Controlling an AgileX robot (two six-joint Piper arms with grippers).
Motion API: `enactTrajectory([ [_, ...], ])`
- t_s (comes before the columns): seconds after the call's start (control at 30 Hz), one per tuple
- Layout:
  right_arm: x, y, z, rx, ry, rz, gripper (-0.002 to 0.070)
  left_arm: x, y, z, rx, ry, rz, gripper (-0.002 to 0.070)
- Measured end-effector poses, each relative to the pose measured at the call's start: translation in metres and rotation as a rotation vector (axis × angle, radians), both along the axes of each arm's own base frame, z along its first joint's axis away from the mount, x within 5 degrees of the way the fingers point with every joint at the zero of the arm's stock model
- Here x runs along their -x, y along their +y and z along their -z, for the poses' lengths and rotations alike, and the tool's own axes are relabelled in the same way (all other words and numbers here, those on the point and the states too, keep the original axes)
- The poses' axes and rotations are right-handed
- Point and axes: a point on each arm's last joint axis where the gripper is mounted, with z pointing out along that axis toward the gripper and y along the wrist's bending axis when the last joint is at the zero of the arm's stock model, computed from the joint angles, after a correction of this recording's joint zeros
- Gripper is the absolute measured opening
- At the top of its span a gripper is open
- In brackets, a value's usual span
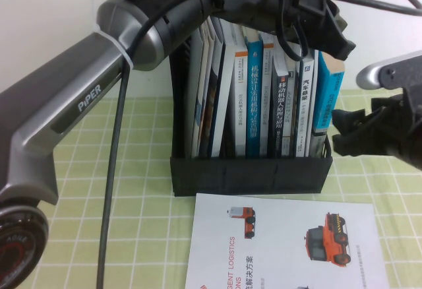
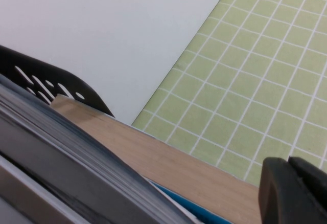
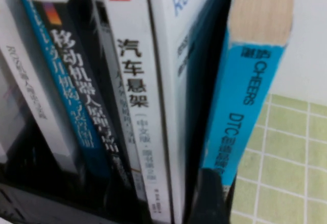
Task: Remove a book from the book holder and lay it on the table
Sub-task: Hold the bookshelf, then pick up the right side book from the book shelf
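The book (image 1: 328, 97) with the cyan spine stands at the right end of the black book holder (image 1: 250, 173), its top leaning to the right, away from its neighbours. Its cyan spine shows in the right wrist view (image 3: 245, 96), and its tan page edge in the left wrist view (image 2: 168, 157). My left gripper (image 1: 331, 33) reaches over the holder's top and is open above this book. One of its fingers (image 2: 294, 193) is beside the page edge; the other is hidden. My right gripper (image 1: 353, 137) hovers just right of the holder, facing the book spines.
Several other books fill the holder, among them a darker blue-spined one (image 1: 254, 97). A white brochure with orange vehicles (image 1: 283, 243) lies on the green grid table (image 1: 145, 190) in front of the holder. A white wall stands behind it.
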Motion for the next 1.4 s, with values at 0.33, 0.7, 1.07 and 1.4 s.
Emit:
enactTrajectory([
  [0.33,-0.018,0.009,0.014,-0.134,-0.075,0.078,0.0491,0.0,0.001,0.0,-0.001,0.003,-0.002,-0.0002],
  [0.7,-0.044,0.018,0.063,-0.224,-0.14,0.146,0.0489,0.0,0.001,0.0,0.0,0.004,-0.003,-0.0003],
  [1.07,-0.054,0.025,0.071,-0.259,-0.226,0.118,0.0202,0.0,0.001,0.0,-0.002,0.006,-0.009,-0.0002],
  [1.4,-0.052,0.026,0.061,-0.281,-0.206,0.103,0.0202,0.006,0.009,-0.011,-0.044,-0.018,-0.007,-0.0003],
])
